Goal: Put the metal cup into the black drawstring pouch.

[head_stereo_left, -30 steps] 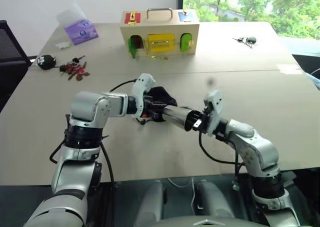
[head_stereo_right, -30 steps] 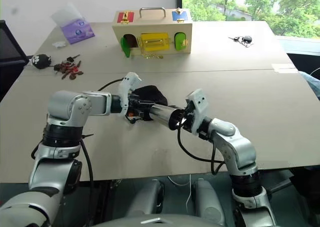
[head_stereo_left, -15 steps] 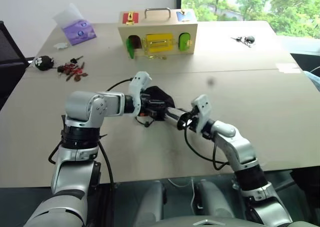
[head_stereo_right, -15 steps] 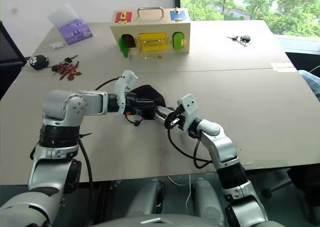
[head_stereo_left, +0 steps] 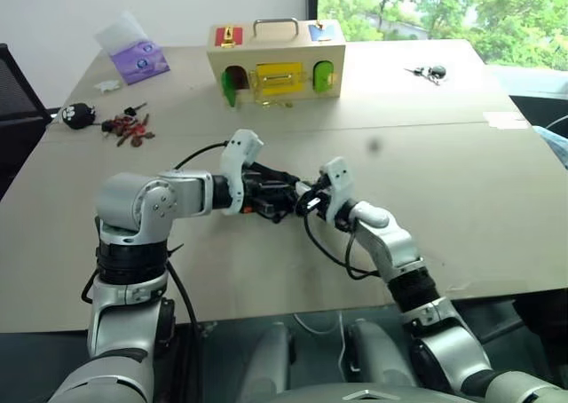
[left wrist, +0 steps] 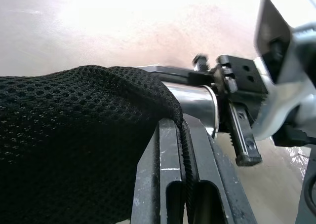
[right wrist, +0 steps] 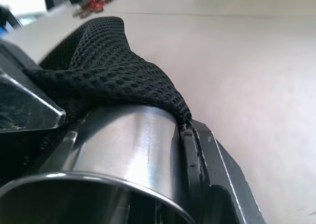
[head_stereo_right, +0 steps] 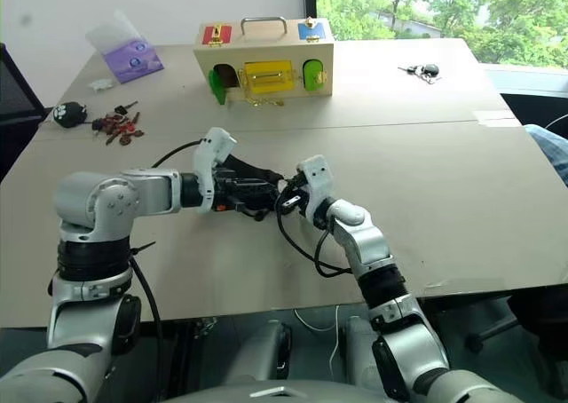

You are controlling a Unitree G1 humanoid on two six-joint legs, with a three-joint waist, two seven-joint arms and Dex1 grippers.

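A: Entry. The left tool point(head_stereo_left: 266, 199) is clenched on the rim of the black drawstring pouch point(left wrist: 74, 135); mesh edge and cord run pinched between its fingers point(left wrist: 168, 184). It holds the mouth up over the table point(head_stereo_left: 461, 190).

B: And the right tool point(head_stereo_left: 308, 201)?

A: Clenched on the metal cup point(right wrist: 123, 150), gripping near the cup's open end. The cup lies roughly level, most of its length already under the mesh, with only the rim end showing outside.

B: So the cup sits partly inside the pouch, between the two tools, just above the middle of the table?

A: Yes. Judgement on handling: the cup is rigid, polished steel, probably light and slippery, so a hold across the wall near the rim looks sensible, though it could slide if the mesh drags. The pouch is soft open-weave mesh, limp, no shape of its own. It needs holding at the hem by the cord, as now, or the mouth will collapse.

B: Risk?

A: Mesh snagging on the right tool's finger point(right wrist: 217, 184) as the cup goes deeper; the fabric already lies against it.

B: Any labels?

A: No writing readable on cup or pouch. The wooden latch box point(head_stereo_left: 275, 61) and the purple packet point(head_stereo_left: 139, 59) farther back show nothing legible either.
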